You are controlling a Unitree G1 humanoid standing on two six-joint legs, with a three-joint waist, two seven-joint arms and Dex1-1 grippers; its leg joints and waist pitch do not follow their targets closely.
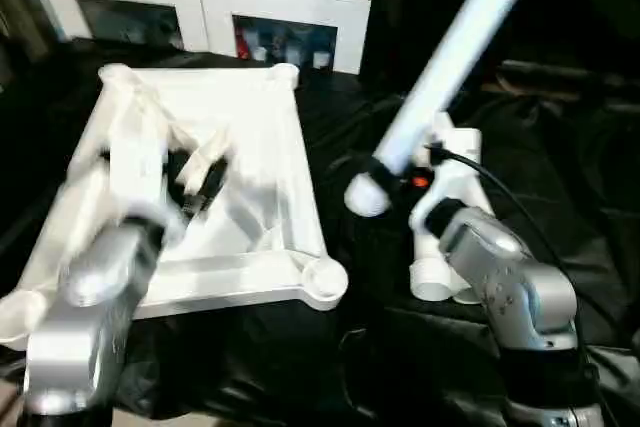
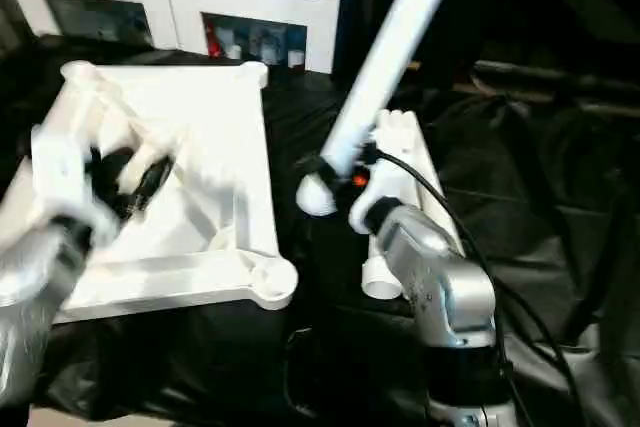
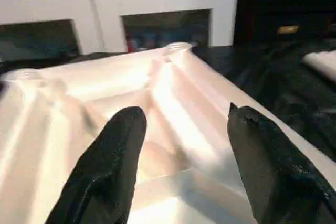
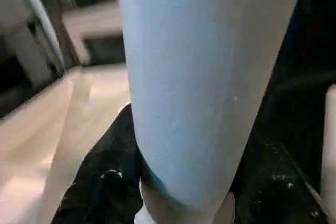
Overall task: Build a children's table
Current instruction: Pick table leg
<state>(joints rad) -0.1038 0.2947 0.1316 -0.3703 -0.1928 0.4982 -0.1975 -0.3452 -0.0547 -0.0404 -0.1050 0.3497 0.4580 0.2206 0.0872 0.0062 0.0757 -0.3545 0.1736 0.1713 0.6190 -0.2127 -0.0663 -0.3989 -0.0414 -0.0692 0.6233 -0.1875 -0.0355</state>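
Tabletop upside down on my left, one leg raised in my right fingers.

I see the tabletop [image 1: 255, 147] lying ribs-up on the black-draped worktop [image 1: 340, 347], my left gripper [image 3: 181, 145] spread and empty above it; the right gripper [image 1: 385, 172] pinches a leg [image 1: 455, 47] near its thick end, slanting up and away.

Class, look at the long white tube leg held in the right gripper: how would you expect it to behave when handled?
The leg looks rigid: it stays straight though gripped near one end by the right gripper. Being round, it would probably roll if laid down. Its smooth surface may slip.
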